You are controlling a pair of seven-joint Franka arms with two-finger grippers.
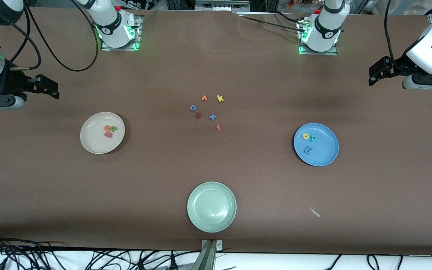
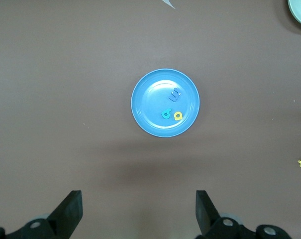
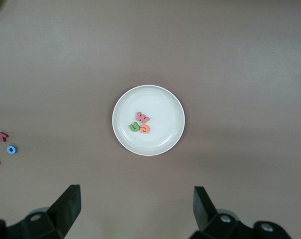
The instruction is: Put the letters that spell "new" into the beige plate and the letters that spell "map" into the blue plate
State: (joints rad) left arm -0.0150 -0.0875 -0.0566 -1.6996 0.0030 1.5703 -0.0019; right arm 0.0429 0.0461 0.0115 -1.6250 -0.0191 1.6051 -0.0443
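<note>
The beige plate (image 1: 92,141) lies toward the right arm's end of the table. In it are the orange "e" (image 1: 107,128), green "n" (image 1: 113,128) and salmon "w" (image 1: 108,134). The blue plate (image 1: 325,154) lies toward the left arm's end and holds the yellow "p" (image 1: 306,136), teal "a" (image 1: 313,138) and blue "m" (image 1: 308,150). My left gripper (image 1: 372,75) hangs open and empty over bare table, apart from the blue plate (image 2: 149,99). My right gripper (image 1: 54,89) is likewise open and empty, high over bare table short of the beige plate (image 3: 164,107).
A pale green plate (image 1: 201,219) sits nearest the front camera, mid-table. Loose letters lie in the middle: orange "v" (image 1: 204,98), yellow "k" (image 1: 220,98), blue "o" (image 1: 192,108), dark-red letter (image 1: 198,115), blue "x" (image 1: 212,117), red letter (image 1: 218,128). A pale scrap (image 1: 315,212) lies nearer the camera.
</note>
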